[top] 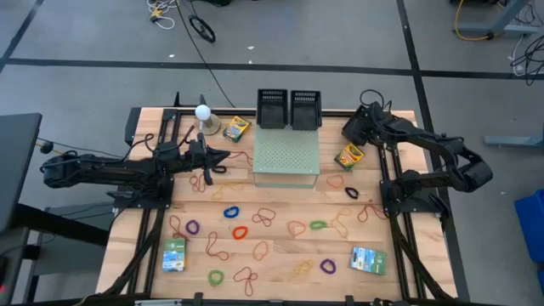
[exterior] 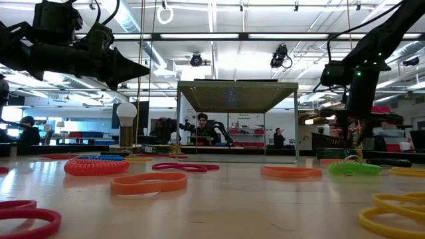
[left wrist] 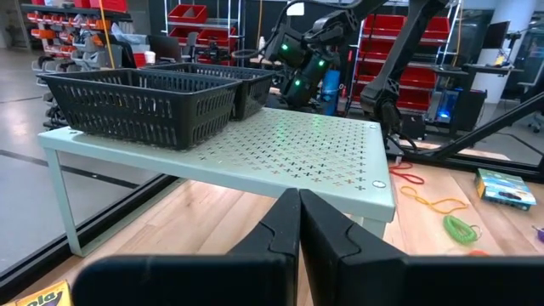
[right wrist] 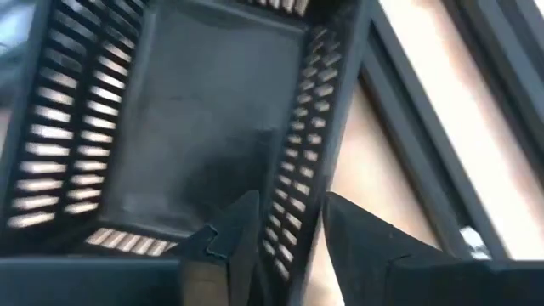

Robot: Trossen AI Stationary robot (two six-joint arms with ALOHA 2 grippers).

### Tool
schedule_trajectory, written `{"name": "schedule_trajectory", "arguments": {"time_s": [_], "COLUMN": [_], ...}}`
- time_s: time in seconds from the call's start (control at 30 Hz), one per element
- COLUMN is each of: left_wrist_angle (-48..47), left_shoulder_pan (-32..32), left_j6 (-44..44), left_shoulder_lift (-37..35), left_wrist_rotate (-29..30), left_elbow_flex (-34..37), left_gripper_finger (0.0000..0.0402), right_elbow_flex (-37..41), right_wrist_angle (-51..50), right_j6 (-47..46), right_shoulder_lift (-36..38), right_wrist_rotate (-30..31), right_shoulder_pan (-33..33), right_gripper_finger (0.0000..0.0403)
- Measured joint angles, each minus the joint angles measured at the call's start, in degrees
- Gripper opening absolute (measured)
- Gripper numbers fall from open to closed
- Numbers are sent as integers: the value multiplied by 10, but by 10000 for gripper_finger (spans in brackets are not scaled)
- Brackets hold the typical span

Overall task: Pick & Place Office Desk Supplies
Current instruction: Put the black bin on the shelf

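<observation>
Many thin rubber bands in several colours lie scattered over the wooden table. One crayon box lies left of the pale green perforated shelf, another to its right. Two flat packets lie near the front edge. My left gripper hovers level and shut, left of the shelf, holding nothing. My right gripper is open above the far right of the table. It slants down to a third black basket, with its fingers on either side of the rim.
Two black slatted baskets stand side by side at the shelf's far edge. A white ball on a round base stands at the far left. Black frame rails run along both sides of the table.
</observation>
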State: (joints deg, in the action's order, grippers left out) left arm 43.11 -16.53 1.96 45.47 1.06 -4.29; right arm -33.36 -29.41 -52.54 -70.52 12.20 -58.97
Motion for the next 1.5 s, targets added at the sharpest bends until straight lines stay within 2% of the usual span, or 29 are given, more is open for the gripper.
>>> {"name": "schedule_trajectory", "arguments": {"time_s": [0.43,0.63,0.77,0.93,1.13,1.27,1.4,1.5], "left_wrist_angle": [0,0,0,0,0,0,0,0], "left_shoulder_pan": [0,0,0,0,0,0,0,0], "left_j6": [0,0,0,0,0,0,0,0], "left_shoulder_lift": [0,0,0,0,0,0,0,0], "left_wrist_rotate": [0,0,0,0,0,0,0,0], "left_elbow_flex": [0,0,0,0,0,0,0,0], "left_gripper_finger": [9,9,9,9,9,9,9,9], "right_elbow_flex": [0,0,0,-22,-114,-196,-270,-304], "right_wrist_angle": [22,24,6,-22,-130,-167,-171,-172], "right_j6": [110,137,128,132,129,136,192,244], "right_shoulder_lift": [0,3,42,133,233,259,259,249], "right_wrist_rotate": [109,140,151,174,249,280,280,255], "right_shoulder_pan": [39,67,81,106,179,245,326,400], "right_gripper_finger": [33,22,23,14,14,13,13,14]}}
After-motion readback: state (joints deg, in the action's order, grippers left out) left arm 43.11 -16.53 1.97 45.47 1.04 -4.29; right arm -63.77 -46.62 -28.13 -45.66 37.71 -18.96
